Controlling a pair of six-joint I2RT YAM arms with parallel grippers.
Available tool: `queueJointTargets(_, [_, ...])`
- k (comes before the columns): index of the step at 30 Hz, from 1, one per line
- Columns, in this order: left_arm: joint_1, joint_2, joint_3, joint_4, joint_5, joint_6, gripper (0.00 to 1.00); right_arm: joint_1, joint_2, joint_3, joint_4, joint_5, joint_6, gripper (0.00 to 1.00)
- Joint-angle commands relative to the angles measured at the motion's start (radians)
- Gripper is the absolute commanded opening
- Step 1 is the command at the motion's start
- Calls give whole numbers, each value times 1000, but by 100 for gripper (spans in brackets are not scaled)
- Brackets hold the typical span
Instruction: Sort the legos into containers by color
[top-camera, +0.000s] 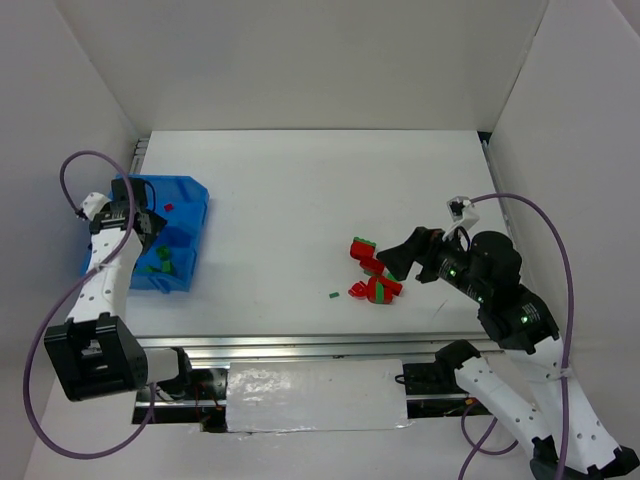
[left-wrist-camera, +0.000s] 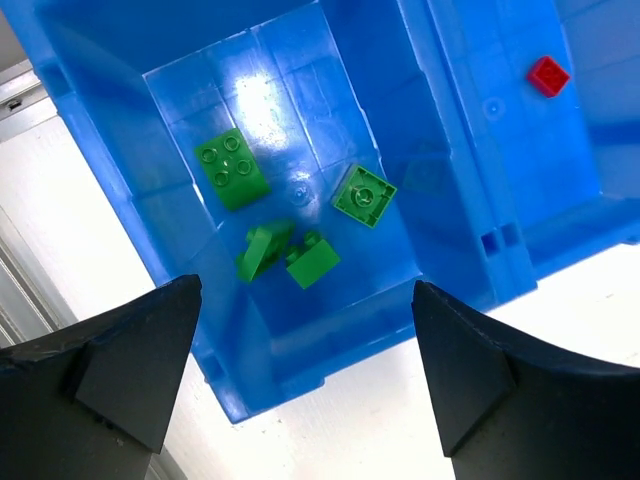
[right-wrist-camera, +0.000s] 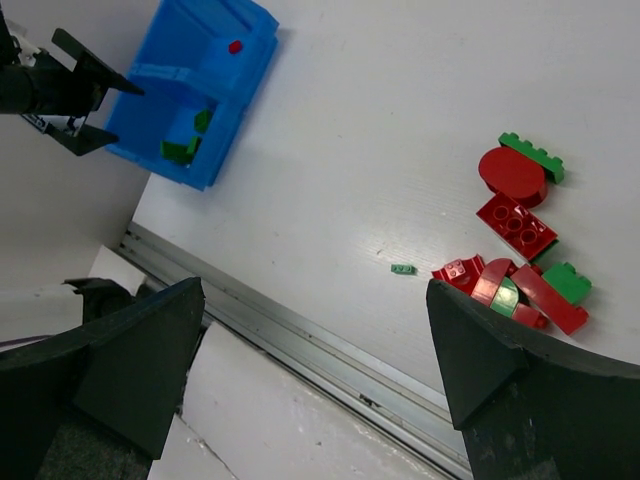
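The blue bin (top-camera: 196, 203) stands at the table's left edge. Its near compartment (left-wrist-camera: 300, 120) holds several green legos (left-wrist-camera: 231, 169), and the far one holds a single red lego (left-wrist-camera: 548, 76). My left gripper (left-wrist-camera: 305, 290) hangs open above the near compartment with nothing between its fingers. A loose pile of red and green legos (top-camera: 372, 275) lies right of centre, including a red round piece (right-wrist-camera: 512, 175) and a red plate (right-wrist-camera: 516, 225). A tiny green lego (right-wrist-camera: 403, 268) lies apart to the pile's left. My right gripper (right-wrist-camera: 313, 288) is open and empty, just right of the pile.
A metal rail (right-wrist-camera: 330, 350) runs along the table's near edge. White walls enclose the table on the left, back and right. The right arm's purple cable (top-camera: 560, 260) loops above the arm.
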Motion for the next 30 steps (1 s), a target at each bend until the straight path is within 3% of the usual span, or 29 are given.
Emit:
queueJointTargets(1, [-2, -50, 14, -7, 28, 35, 99, 7, -17, 14, 28, 5, -23, 100])
queueJointTargets(4, [-112, -132, -38, 122, 112, 124, 99, 7, -29, 32, -2, 42, -42, 100])
queueJointTargets(5, [-277, -152, -55, 169, 103, 121, 99, 7, -28, 41, -12, 54, -45, 100])
queueJointTargets(7, [-492, -134, -37, 121, -24, -5, 100, 8, -31, 55, -27, 76, -42, 100])
queueJointTargets(8, [-679, -109, -22, 90, -119, -44, 99, 7, -37, 57, -25, 76, -40, 100])
queueJointTargets(11, [-949, 40, 50, 17, -193, -155, 100, 7, -51, 71, -39, 82, -26, 100])
queueJointTargets(13, [-1089, 164, 102, 76, -167, -86, 100, 7, -60, 84, -65, 97, -17, 100])
queueJointTargets(15, [-1165, 277, 136, 153, -156, 70, 99, 7, -74, 89, -84, 104, -17, 100])
queueJointTargets(18, [-1201, 424, 236, 84, -118, 25, 100, 7, -97, 80, -96, 117, -20, 100])
queueJointTargets(20, [-1236, 463, 235, 144, -62, 80, 100, 7, -97, 77, -102, 111, -26, 100])
queueJointTargets(25, [-1340, 459, 169, 407, 75, 475, 100, 7, -100, 55, -91, 59, -45, 100])
queueJointTargets(27, [-1349, 407, 78, 550, 136, 639, 99, 7, -97, 51, -84, 41, -49, 100])
queueJointTargets(30, [-1305, 374, 35, 609, 201, 742, 100, 7, -92, 51, -79, 27, -49, 100])
